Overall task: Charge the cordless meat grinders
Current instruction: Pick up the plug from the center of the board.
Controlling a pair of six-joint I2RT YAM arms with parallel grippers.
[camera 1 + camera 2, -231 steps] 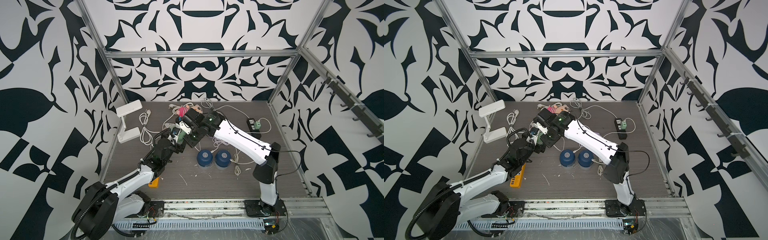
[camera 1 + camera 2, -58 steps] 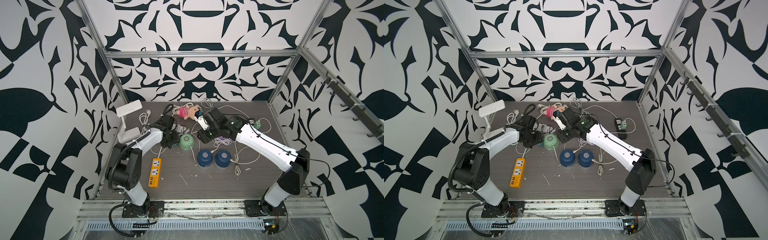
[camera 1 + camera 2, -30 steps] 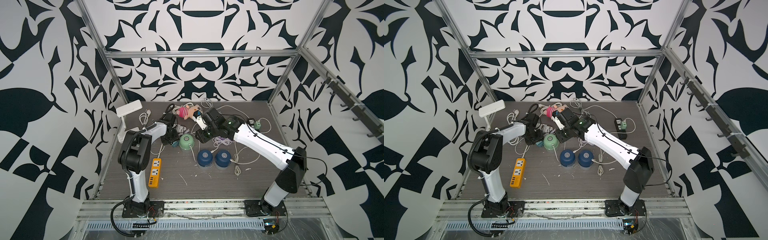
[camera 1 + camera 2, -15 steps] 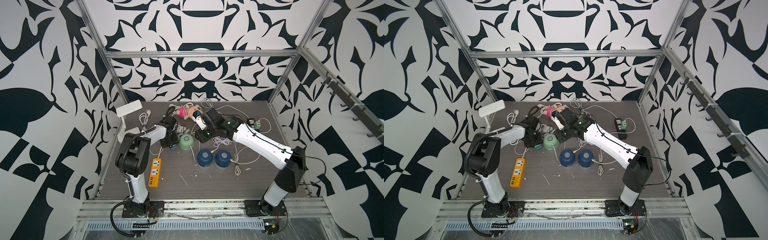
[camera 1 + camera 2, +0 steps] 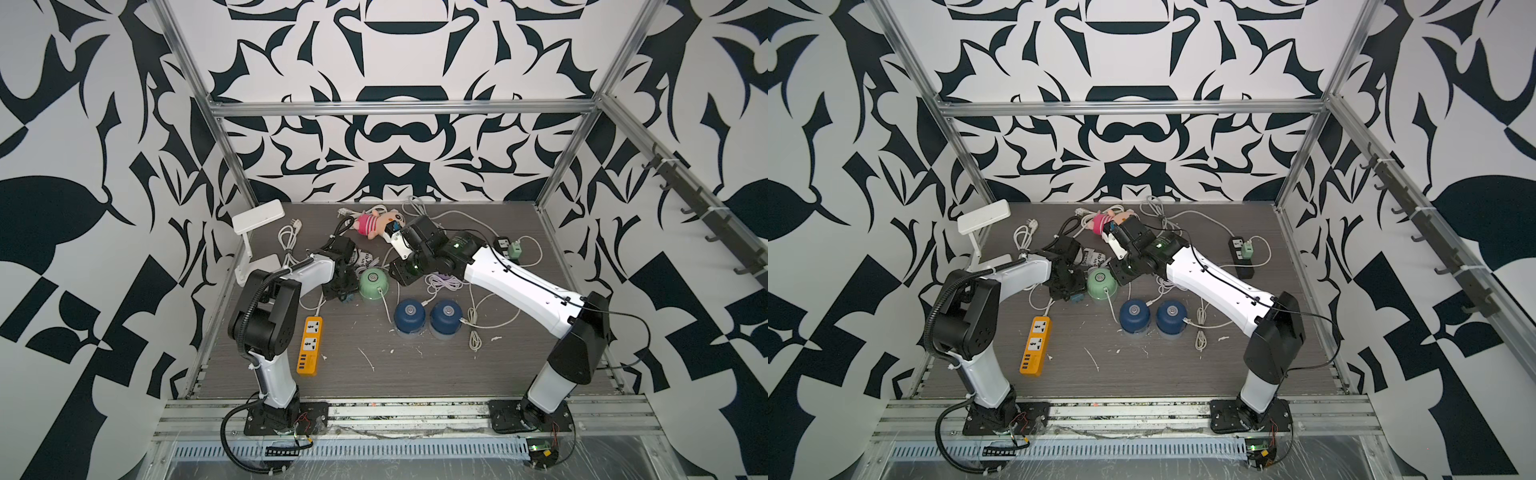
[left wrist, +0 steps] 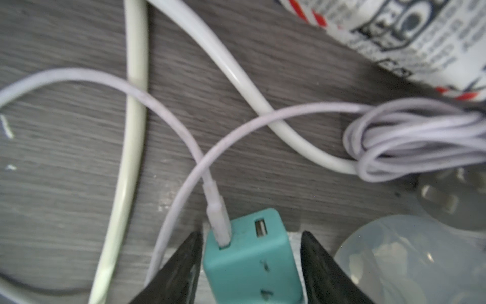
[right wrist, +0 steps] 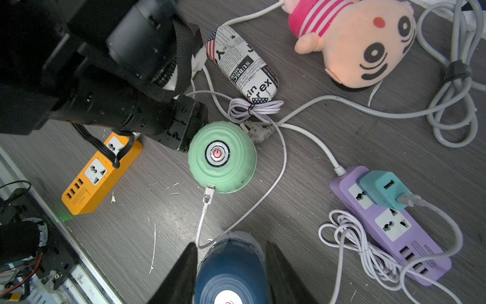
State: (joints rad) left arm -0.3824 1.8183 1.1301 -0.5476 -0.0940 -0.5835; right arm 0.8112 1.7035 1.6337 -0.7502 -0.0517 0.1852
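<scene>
Blue grinders point(image 5: 409, 313), two; mint grinder point(image 5: 373, 282), one

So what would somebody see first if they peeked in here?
Probably the pink plush toy lying at the back of the table. Then the mint green grinder in the middle, with two dark blue grinders side by side in front of it, and a bright orange power strip near the left arm.
</scene>
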